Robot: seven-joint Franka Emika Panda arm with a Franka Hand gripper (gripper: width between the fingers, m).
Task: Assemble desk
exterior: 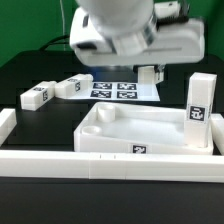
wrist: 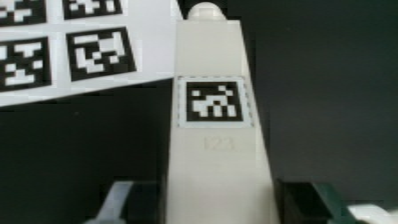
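Relative to the tabletop [exterior: 140, 135], in the exterior view: outer leg [exterior: 37, 95] and inner leg [exterior: 76, 86] lie flat off its left rear, clear of it. The marker board [exterior: 122, 90] lies just behind it. The gripper [exterior: 150, 72] is behind it at the board's right edge, with fingers [wrist: 128, 200] clamped on the held leg [wrist: 214, 110]. The upright leg [exterior: 198, 100] stands at its right end.

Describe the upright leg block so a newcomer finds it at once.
Find the wide white tabletop in the foreground. At its end on the exterior view's right rises one leg block. It stands upright; two other leg blocks lie flat on the black table.
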